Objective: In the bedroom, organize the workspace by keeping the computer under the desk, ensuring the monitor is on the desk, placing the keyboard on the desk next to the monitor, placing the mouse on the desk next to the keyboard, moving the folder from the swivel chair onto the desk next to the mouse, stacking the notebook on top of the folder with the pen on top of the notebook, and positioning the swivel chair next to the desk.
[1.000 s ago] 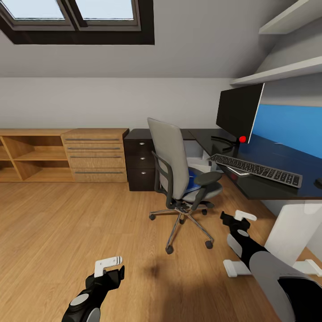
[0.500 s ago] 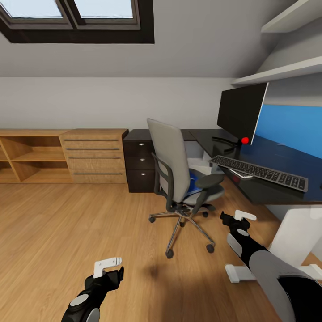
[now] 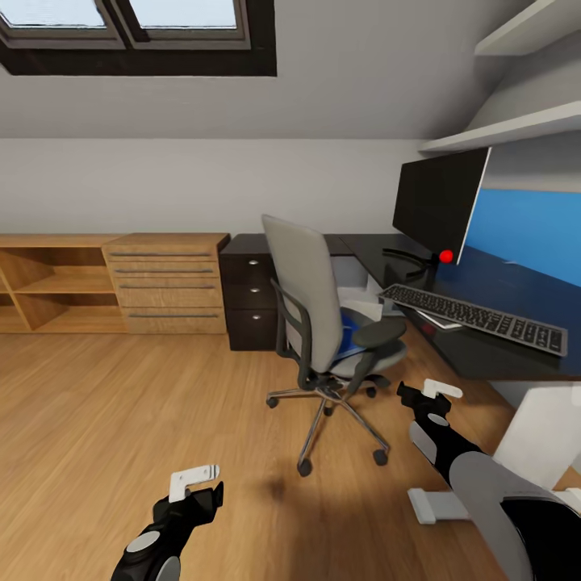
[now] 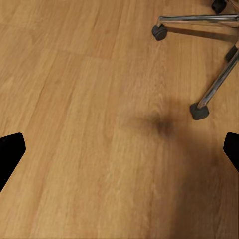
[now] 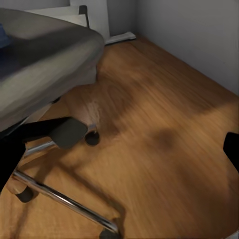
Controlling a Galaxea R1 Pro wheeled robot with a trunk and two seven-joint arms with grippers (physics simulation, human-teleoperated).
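- Left jaws (image 3: 196,478) were spread, empty, over bare wood floor (image 3: 97,420); chair castors sat ahead of them.
- Right jaws (image 3: 431,392) were spread, empty, just beside the swivel chair (image 3: 323,315) seat.
- Blue folder (image 3: 349,332) lay on the seat, beyond the right jaws.
- Monitor (image 3: 440,206) and keyboard (image 3: 472,317) sat on the bench (image 3: 484,278), above and beyond the right jaws.

No readable text, label, brand, number or sign appears anywhere.
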